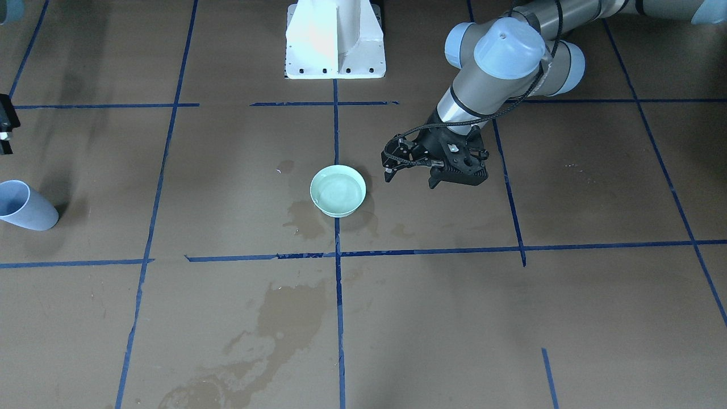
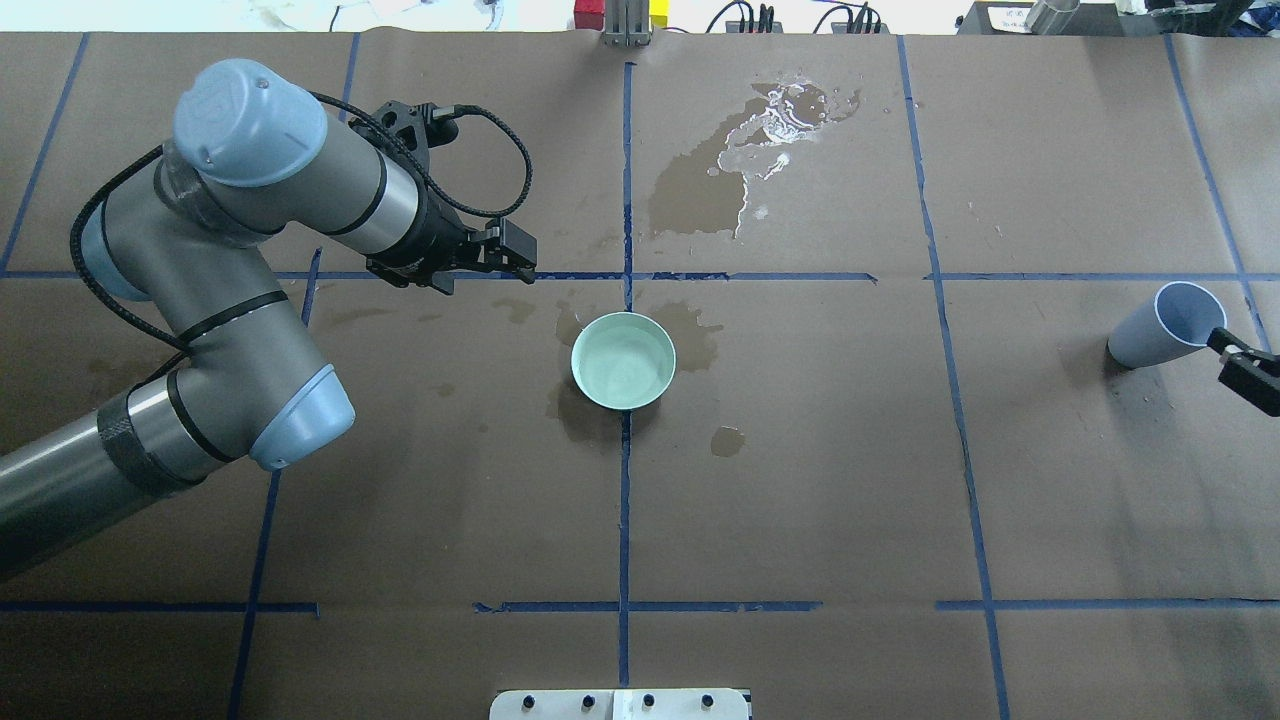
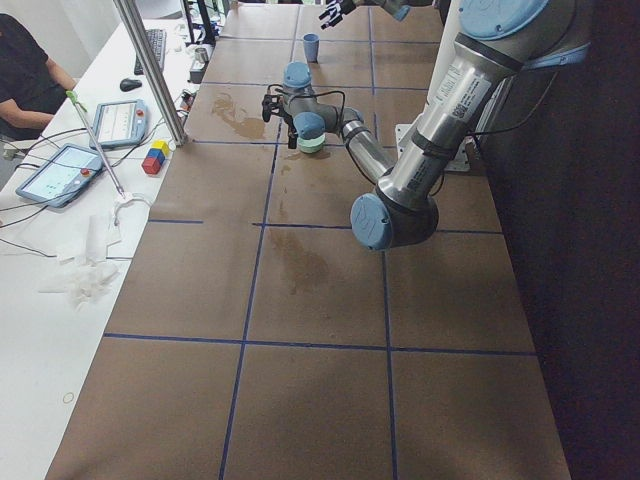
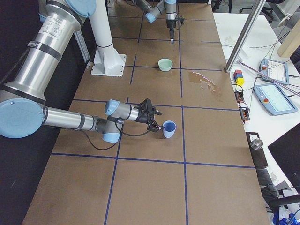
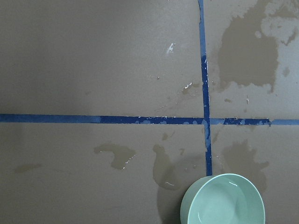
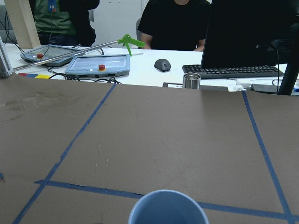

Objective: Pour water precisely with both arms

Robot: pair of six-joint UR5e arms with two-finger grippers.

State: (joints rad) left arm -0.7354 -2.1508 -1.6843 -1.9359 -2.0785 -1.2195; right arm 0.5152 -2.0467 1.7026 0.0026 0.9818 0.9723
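A mint-green bowl (image 1: 338,191) (image 2: 623,360) stands at the table's centre, and the water (image 5: 224,205) in it shows as a faint sheen. My left gripper (image 1: 410,177) (image 2: 512,256) hovers just beside the bowl on the robot's left, open and holding nothing. A pale blue cup (image 2: 1165,325) (image 4: 169,129) stands upright far out on the robot's right. My right gripper (image 2: 1240,362) (image 4: 156,121) hovers just behind the cup on the robot's side, fingers spread, not gripping it. Only the cup's rim (image 6: 168,207) shows in the right wrist view.
Dark wet stains mark the paper around the bowl (image 2: 585,415) and further out (image 2: 720,180). The white pedestal (image 1: 335,42) stands at the robot's edge. Tablets, a keyboard and seated people (image 6: 175,23) line the far side beyond the table.
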